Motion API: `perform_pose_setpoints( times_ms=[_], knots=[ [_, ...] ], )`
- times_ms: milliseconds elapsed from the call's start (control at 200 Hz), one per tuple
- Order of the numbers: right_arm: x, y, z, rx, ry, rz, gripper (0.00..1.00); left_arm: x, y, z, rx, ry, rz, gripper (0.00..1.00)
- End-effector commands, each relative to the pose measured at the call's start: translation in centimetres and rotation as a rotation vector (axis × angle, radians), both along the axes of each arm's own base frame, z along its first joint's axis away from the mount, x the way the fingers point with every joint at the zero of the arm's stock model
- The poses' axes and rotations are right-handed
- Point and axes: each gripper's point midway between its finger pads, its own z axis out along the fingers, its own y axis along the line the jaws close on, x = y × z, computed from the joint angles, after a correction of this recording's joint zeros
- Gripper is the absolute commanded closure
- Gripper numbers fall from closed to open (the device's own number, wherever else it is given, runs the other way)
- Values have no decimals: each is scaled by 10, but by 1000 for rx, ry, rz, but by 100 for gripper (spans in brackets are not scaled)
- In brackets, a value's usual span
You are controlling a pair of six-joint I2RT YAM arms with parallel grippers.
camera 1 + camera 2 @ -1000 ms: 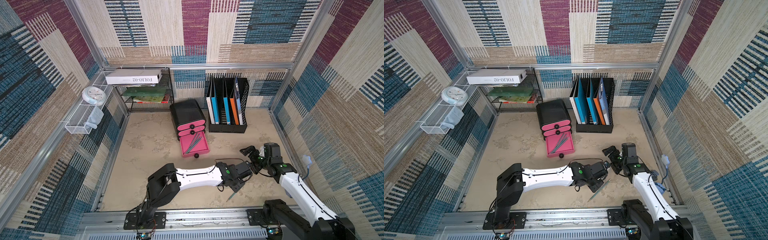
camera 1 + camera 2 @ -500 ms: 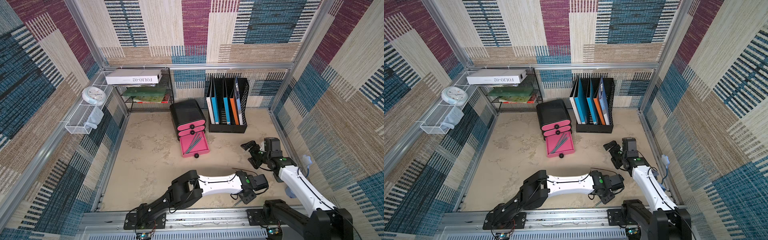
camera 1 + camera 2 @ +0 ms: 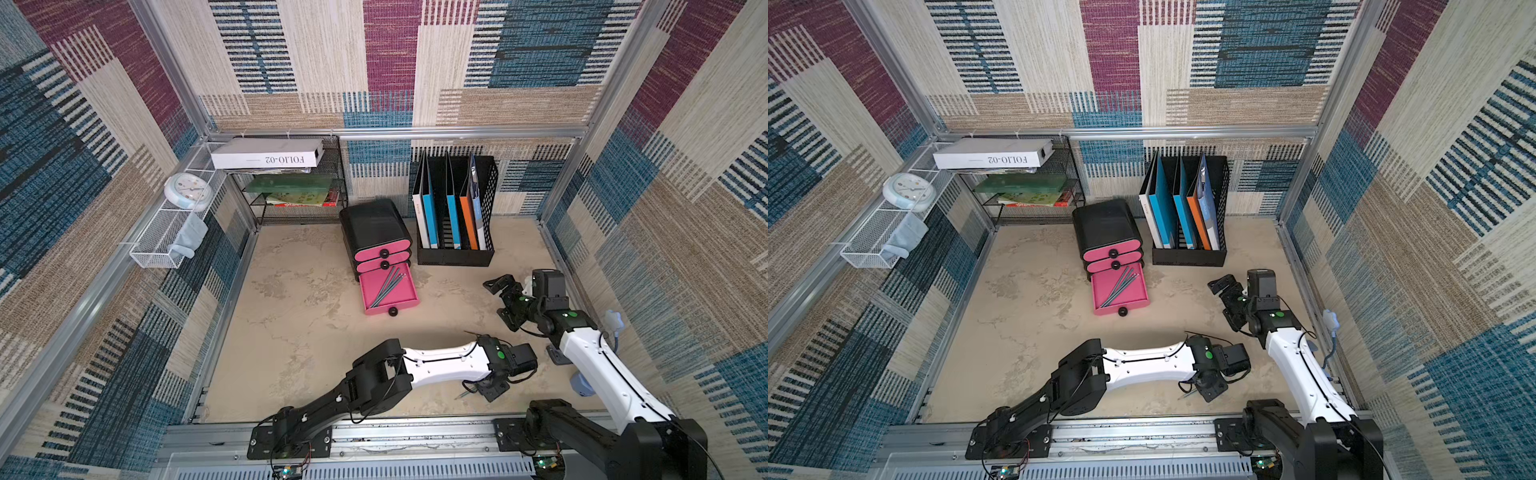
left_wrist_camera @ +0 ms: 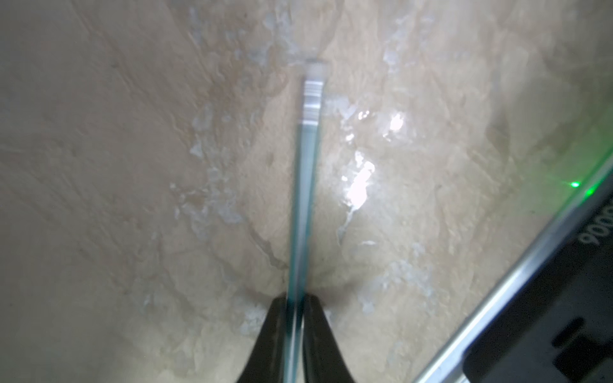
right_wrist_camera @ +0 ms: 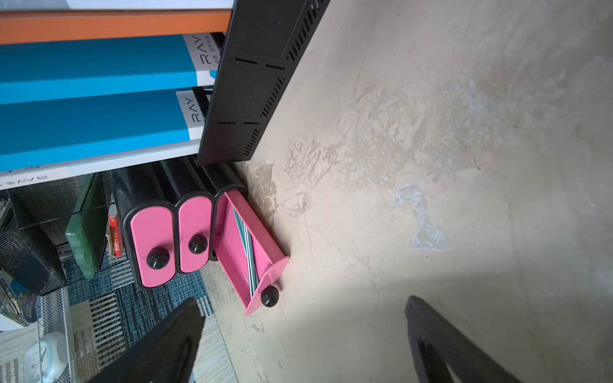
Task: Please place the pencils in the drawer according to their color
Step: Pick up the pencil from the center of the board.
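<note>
We see the left gripper [image 4: 296,300] clamped on a teal pencil [image 4: 303,185], apparently low over the tabletop [image 4: 132,165]; the right gripper [image 5: 303,303] gapes wide, empty.

Mottled beige tabletop [image 3: 291,332], drawer chest [image 3: 374,224], file holder [image 3: 455,259], seemingly a wire rack [image 3: 300,214]

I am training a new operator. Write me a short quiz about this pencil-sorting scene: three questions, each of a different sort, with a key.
1. True or false: the left claw is shut on a teal pencil.
2. Which drawer of the chest is pulled out? A: top. B: middle. C: bottom.
3. Fill in the missing word: the right claw is ____ and holds nothing.

Key: 1 true; 2 C; 3 open.
</note>
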Motion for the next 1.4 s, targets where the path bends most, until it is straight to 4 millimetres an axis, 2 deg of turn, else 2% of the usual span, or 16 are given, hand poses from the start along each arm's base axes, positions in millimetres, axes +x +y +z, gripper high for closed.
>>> perform_pose_setpoints(
  times_ms=[0, 65, 215, 376, 636, 816, 1002, 1132, 1392],
  knots=[
    [2, 1, 4, 7, -9, 2, 1, -2, 28, -18, 117, 30, 15, 94],
    [3, 1, 5, 10, -12, 1, 1, -1, 28, -20, 119, 42, 17, 100],
    [6, 2, 8, 15, -20, 1, 1, 4, 32, -22, 117, 71, 43, 100],
    [12, 4, 14, 22, -38, 9, 1, 21, 42, -11, 93, 34, 91, 100],
    [25, 9, 23, 47, -63, 23, 1, 59, 75, 20, 45, -57, 189, 100],
    [31, 9, 27, 51, -77, 26, 1, 87, 106, 38, 47, -143, 231, 100],
    [31, 13, 25, 63, -82, 43, 1, 129, 146, 63, 22, -256, 285, 100],
    [28, 20, 22, 90, -92, 81, 1, 172, 169, 86, -4, -351, 309, 100],
    [15, 36, 8, 132, -102, 131, 1, 255, 191, 118, -67, -511, 321, 100]
  ],
)
